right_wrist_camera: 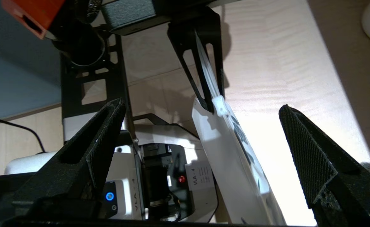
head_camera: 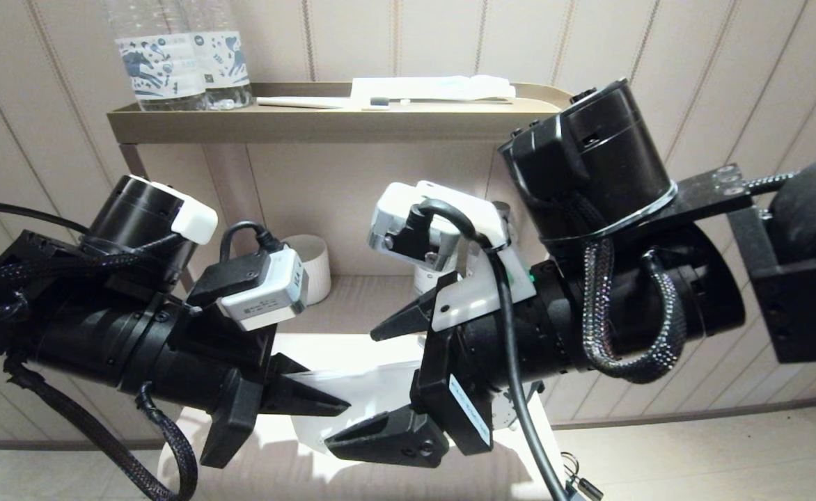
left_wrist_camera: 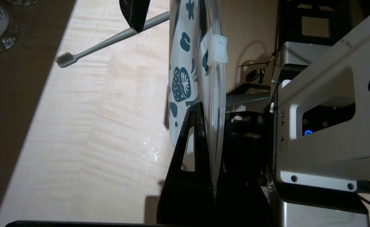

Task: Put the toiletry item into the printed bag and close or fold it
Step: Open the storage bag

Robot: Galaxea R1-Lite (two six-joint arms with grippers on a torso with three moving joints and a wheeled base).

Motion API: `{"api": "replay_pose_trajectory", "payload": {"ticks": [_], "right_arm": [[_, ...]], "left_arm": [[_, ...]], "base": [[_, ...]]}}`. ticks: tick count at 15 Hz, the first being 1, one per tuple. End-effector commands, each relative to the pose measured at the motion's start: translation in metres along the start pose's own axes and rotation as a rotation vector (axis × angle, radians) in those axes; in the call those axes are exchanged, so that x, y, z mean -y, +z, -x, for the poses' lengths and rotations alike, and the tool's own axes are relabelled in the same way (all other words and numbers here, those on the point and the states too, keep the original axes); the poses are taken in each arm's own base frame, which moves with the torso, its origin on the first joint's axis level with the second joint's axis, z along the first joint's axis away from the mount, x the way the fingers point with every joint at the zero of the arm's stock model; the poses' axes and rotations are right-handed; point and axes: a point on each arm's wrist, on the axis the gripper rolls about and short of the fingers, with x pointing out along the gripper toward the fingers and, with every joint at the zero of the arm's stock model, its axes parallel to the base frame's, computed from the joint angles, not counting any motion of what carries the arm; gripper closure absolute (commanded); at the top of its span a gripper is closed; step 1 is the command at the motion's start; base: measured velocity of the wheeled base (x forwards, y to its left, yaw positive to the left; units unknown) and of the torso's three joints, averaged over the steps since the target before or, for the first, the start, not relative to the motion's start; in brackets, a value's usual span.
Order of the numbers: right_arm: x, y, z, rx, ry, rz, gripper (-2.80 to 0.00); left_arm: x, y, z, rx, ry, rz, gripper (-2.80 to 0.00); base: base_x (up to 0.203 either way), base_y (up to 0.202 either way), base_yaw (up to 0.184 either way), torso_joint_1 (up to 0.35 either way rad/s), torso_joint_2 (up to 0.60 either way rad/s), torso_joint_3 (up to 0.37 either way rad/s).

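Observation:
The printed bag (left_wrist_camera: pixel 185 63), white with dark teal leaves, is held up on edge above the light wooden table (left_wrist_camera: pixel 93 142). My left gripper (left_wrist_camera: pixel 210 110) is shut on its strip-seal edge, just below the white slider clip (left_wrist_camera: pixel 218 49). The toiletry item, a slim pale toothbrush (left_wrist_camera: pixel 109 39), lies flat on the table beside the bag, outside it. My right gripper (right_wrist_camera: pixel 202 105) is open, its two fingers spread wide on either side of the bag (right_wrist_camera: pixel 232 157) without touching it. One right fingertip (left_wrist_camera: pixel 134 12) hangs over the toothbrush handle. In the head view both grippers (head_camera: pixel 342 403) meet over the white bag (head_camera: pixel 380 386), and the toothbrush is hidden.
A raised shelf tray (head_camera: pixel 324 122) at the back carries two water bottles (head_camera: pixel 178 62), a flat white-and-blue packet (head_camera: pixel 436 87) and a white toothbrush with dark bristles (head_camera: pixel 380 101). A white cup (head_camera: pixel 314 268) stands at the table's rear. The robot's base (right_wrist_camera: pixel 172 176) shows below the table's near edge.

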Motion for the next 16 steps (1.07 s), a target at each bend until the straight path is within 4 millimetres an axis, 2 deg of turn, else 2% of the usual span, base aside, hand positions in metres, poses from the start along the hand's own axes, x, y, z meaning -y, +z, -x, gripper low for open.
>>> {"api": "replay_pose_trajectory", "payload": {"ticks": [1, 16], "right_arm": [[0.0019, -0.0017, -0.0038, 0.005, 0.038, -0.001, -2.8], [0.01, -0.0063, -0.0097, -0.007, 0.033, -0.015, -2.8]], "left_arm": [[-0.0006, -0.0005, -0.0006, 0.006, -0.013, 0.0, 0.0], [-0.0026, -0.0027, -0.0012, 0.003, -0.012, 0.008, 0.0]], "base": [[0.0, 0.0, 0.0, 0.0, 0.0, 0.0], [0.0, 0.0, 0.0, 0.0, 0.0, 0.0]]}}
